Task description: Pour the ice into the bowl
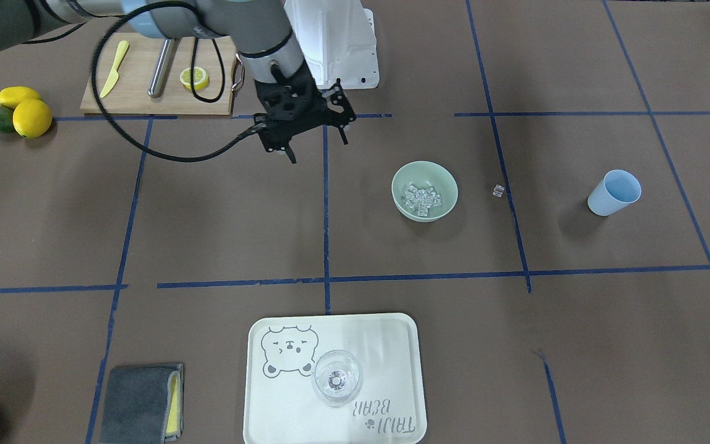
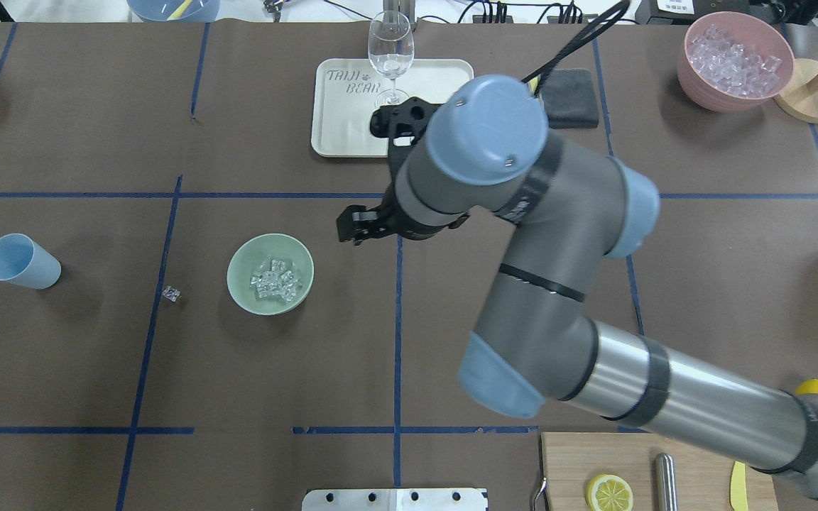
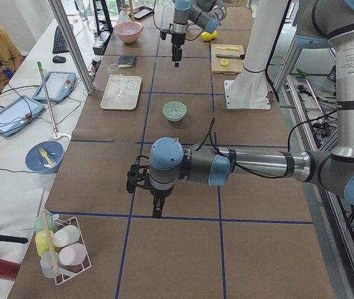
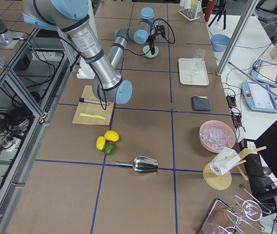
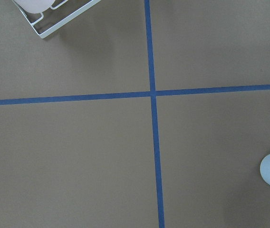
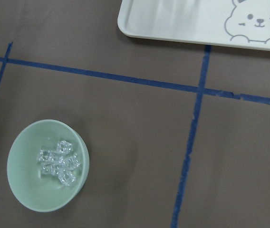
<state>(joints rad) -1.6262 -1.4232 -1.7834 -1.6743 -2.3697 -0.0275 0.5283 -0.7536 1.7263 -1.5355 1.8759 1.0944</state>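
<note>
Closest to the overhead lens is my right arm [image 2: 558, 298], its blue-capped joint bulking over mid-table and hiding a corner of the tray [image 2: 338, 128]. In the front-facing view the right gripper [image 1: 318, 148] hangs above the table at about ten o'clock from the bowl [image 1: 447, 179], well clear of its rim. Its fingers look spread, with nothing between them. I read that raised, offset pose as deliberate: the bowl is left uncovered and the wrist camera gets a clean look down into it.

The ice [image 1: 423, 197] sits heaped in the bowl's bottom, so I'd call the pour essentially done. One stray cube [image 1: 498, 190] lies on the brown paper at three o'clock from the bowl in that view, near it but not touching. Farther along the same line the blue cup [image 1: 614, 193] stands upright, mouth up; I take it for the emptied pouring vessel.

The left gripper [image 3: 158, 208] shows only in the side view, well apart from the bowl, and I cannot tell how its fingers are set.

If anything remains, it is that cube, which I expect is too small and slick to pinch easily.
</note>
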